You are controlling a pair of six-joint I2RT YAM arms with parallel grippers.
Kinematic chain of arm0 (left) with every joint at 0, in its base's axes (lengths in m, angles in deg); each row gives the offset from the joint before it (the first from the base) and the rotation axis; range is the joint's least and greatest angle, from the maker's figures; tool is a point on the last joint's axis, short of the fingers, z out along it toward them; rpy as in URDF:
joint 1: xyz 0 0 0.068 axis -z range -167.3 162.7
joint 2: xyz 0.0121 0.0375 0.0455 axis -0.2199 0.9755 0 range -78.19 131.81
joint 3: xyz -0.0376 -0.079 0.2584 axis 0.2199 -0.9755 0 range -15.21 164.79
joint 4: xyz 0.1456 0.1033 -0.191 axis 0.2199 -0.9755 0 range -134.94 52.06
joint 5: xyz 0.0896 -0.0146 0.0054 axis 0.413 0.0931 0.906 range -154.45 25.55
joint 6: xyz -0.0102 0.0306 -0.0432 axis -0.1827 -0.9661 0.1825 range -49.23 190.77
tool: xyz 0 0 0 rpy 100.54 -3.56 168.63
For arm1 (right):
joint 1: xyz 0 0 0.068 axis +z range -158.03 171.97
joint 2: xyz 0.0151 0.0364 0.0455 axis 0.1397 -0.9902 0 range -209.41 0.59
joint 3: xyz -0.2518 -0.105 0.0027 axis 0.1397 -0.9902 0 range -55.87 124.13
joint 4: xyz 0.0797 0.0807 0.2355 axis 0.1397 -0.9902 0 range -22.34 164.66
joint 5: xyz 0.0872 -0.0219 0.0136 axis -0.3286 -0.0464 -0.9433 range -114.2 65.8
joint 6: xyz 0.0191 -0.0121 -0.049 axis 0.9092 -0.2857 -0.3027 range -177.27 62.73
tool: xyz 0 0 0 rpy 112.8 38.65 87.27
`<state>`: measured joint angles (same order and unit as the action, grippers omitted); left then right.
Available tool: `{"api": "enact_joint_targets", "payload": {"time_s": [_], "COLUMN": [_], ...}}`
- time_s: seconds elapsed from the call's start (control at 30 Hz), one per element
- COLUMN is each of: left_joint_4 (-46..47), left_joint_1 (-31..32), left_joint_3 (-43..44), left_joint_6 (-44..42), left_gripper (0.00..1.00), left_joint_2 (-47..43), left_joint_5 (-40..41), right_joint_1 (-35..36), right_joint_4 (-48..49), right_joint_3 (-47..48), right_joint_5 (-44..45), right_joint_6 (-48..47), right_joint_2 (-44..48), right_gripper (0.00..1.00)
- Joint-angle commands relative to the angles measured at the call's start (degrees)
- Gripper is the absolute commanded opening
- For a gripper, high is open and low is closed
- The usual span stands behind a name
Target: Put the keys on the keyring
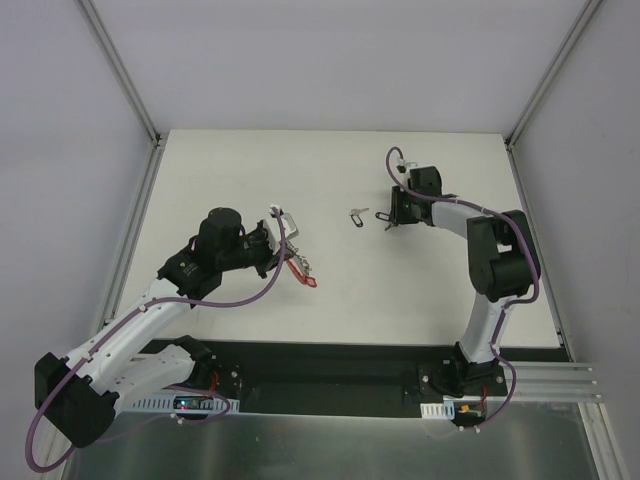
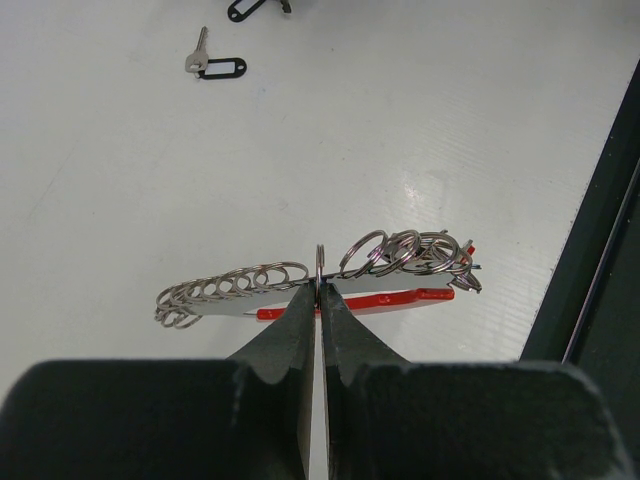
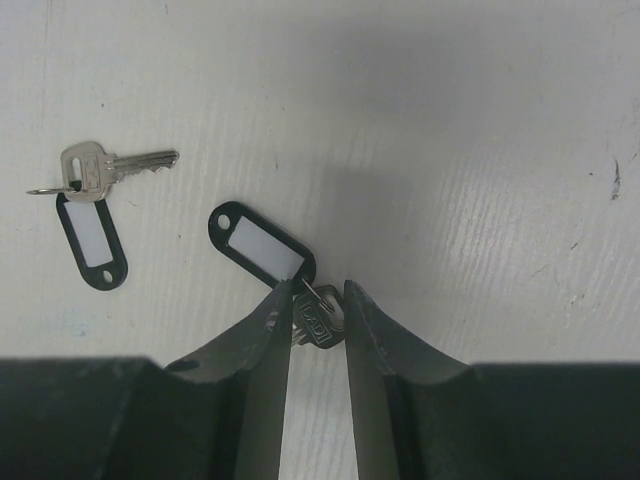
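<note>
Roughly midway, by my read. Left gripper [image 2: 318,292] is clamped tight on the keyring [image 2: 395,298], holding it edge-on over the left half of the table [image 1: 450,290], its row of small split rings fanned out either side of the jaws. A red tag [image 1: 308,281] shows at the ring's near end; I judge that key is already threaded, though the cluster there is too tangled to count.

Right gripper [image 3: 316,290] is down on the far right, jaws partly apart and straddling the head of a black-tagged key [image 3: 320,325]. I cannot tell whether they pinch it or only bracket it.

A second black-tagged key [image 3: 95,168] lies loose just left of it. So at least two keys are left to thread; I cannot place the fourth.
</note>
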<state>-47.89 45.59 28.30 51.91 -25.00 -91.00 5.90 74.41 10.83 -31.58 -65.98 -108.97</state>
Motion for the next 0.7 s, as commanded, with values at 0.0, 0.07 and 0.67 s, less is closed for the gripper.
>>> {"api": "enact_joint_targets", "payload": {"time_s": [0.0,0.07,0.67], "left_joint_4": [1.78,1.78,1.87], "left_joint_1": [-0.45,-0.45,-0.45], "left_joint_3": [0.35,0.44,0.44], "left_joint_6": [0.13,0.22,0.31], "left_gripper": [0.00,0.00,0.00], "left_joint_2": [-0.54,-0.46,-0.72], "left_joint_5": [-1.76,-1.84,-2.28], "right_joint_1": [-0.31,-0.31,-0.31], "right_joint_4": [-0.01,1.47,2.36], "right_joint_3": [-1.65,-2.01,-4.11], "right_joint_5": [-0.97,-0.97,-0.18], "right_joint_6": [0.80,0.71,1.24], "right_joint_2": [3.21,3.91,5.23], "right_gripper": [0.31,0.31,0.26]}}
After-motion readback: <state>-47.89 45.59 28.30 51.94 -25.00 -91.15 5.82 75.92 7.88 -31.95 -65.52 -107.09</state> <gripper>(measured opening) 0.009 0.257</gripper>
